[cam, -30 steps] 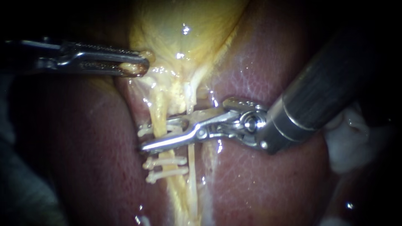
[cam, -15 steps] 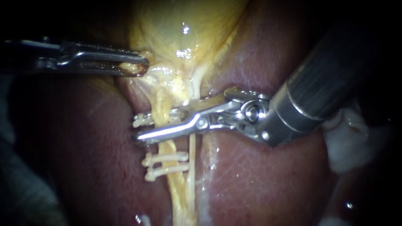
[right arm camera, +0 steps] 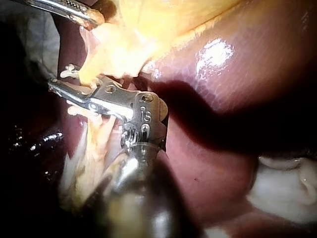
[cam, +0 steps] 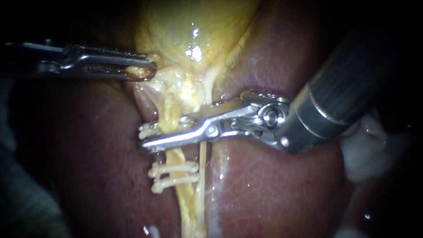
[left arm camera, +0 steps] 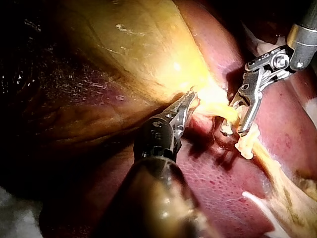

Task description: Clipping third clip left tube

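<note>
The left tube (cam: 176,156), thick and yellow, runs down from the gallbladder (cam: 198,26). Two white clips (cam: 174,173) sit across it low down. Just above them my right instrument (cam: 147,136) reaches across the tube from the right. Its jaws straddle the tube and hold a third white clip (cam: 145,130), whose end shows past the tube. In the right wrist view the same jaws (right arm camera: 62,79) lie against the yellow tissue. My left instrument (cam: 143,70) is shut on a fold of gallbladder tissue at the upper left, as the left wrist view (left arm camera: 187,105) also shows.
A thin pale right tube (cam: 202,176) runs beside the left one. Dark red liver (cam: 273,189) lies on both sides. White gauze (cam: 370,150) sits at the right behind the right instrument's shaft.
My right instrument has slid up the left tube, away from the two lower clips, carrying its clip along. The tissue above it bunches a little. The left instrument has held still.
</note>
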`<state>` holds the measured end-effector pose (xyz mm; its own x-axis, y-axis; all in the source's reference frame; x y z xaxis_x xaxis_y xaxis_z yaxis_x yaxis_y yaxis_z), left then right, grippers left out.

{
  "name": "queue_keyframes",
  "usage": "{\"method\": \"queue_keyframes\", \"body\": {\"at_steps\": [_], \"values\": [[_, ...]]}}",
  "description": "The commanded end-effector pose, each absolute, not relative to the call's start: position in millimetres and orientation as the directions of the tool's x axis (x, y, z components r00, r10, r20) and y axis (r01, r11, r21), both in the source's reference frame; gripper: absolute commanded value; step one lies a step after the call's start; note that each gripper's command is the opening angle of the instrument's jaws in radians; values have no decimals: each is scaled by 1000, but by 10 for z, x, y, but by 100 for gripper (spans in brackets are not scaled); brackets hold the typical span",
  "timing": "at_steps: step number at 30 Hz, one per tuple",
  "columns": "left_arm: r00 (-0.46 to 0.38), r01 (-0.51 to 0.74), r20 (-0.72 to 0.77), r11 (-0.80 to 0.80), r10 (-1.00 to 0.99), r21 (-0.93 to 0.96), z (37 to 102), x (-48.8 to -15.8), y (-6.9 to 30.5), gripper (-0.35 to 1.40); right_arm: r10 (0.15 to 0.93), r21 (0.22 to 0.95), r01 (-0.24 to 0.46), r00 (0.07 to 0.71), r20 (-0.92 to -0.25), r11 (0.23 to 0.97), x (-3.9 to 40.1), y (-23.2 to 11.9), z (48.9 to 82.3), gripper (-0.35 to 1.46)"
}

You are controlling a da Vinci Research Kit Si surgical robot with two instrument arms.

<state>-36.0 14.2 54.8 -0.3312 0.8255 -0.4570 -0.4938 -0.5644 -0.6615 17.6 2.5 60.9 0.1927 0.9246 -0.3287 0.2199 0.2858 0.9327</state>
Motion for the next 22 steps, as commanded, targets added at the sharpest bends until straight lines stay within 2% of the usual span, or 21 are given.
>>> {"method": "queue_keyframes", "body": {"at_steps": [1, 4, 5, 6, 9, 22], "values": [[-331, -495, -457, -564, 826, -661, 548, -360, 142, -35, 924, 932, 220, 193, -329, 286, 175, 25, 609, -3], [-331, -495, -457, -564, 826, -661, 548, -360, 142, -35, 929, 938, 217, 197, -313, 270, 174, 24, 609, -20], [-331, -495, -457, -564, 826, -661, 548, -360, 142, -35, 934, 943, 214, 201, -296, 253, 173, 24, 609, -32], [-331, -495, -457, -564, 826, -661, 548, -360, 142, -35, 941, 952, 208, 207, -268, 225, 171, 23, 609, -35], [-331, -495, -457, -564, 826, -661, 548, -360, 142, -35, 948, 961, 201, 214, -234, 192, 169, 23, 609, -35], [-331, -495, -457, -564, 826, -661, 549, -360, 142, -35, 951, 964, 197, 219, -219, 177, 170, 20, 611, -35]]}}
